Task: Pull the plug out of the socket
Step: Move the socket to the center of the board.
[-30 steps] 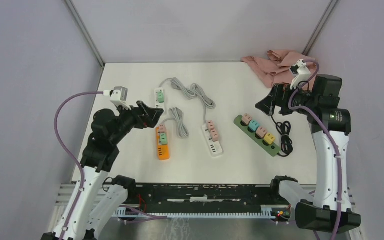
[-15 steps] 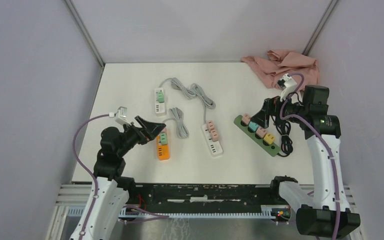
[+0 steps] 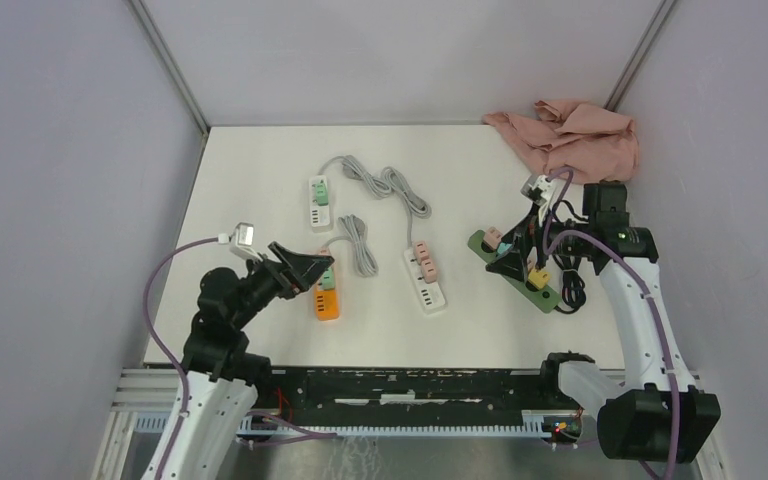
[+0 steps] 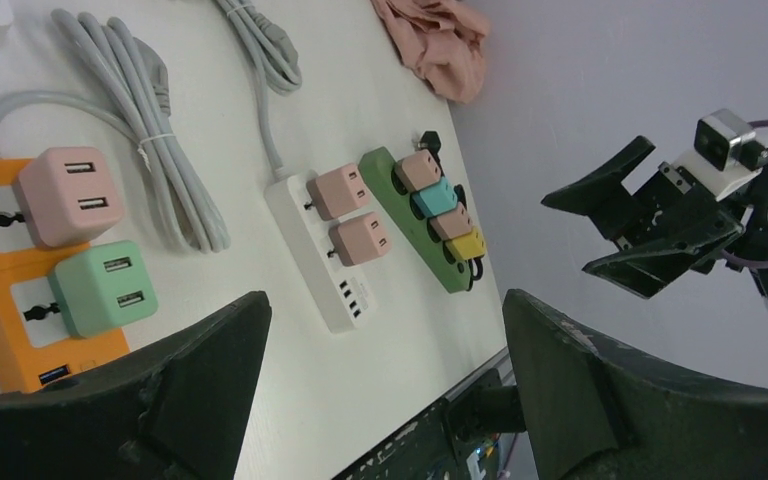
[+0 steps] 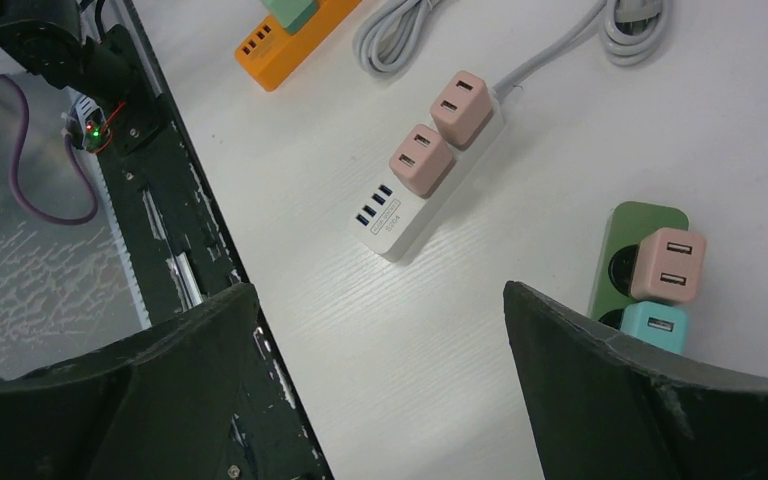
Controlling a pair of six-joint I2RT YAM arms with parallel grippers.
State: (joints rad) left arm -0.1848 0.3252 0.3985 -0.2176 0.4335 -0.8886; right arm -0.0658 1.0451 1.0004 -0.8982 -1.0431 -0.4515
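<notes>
My left fingers [image 4: 175,400] and right fingers [image 5: 620,400] are spread wide, holding nothing; the pink plug [image 5: 668,262] in the green strip [image 5: 640,218] toward the right edge of the table [image 3: 260,170] looks light, hard and snug, so I'd pinch its flat sides.

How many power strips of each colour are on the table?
Orange plastic power strip: 1
White plastic power strips: 2
Dark green plastic power strip: 1
Total: 4
</notes>
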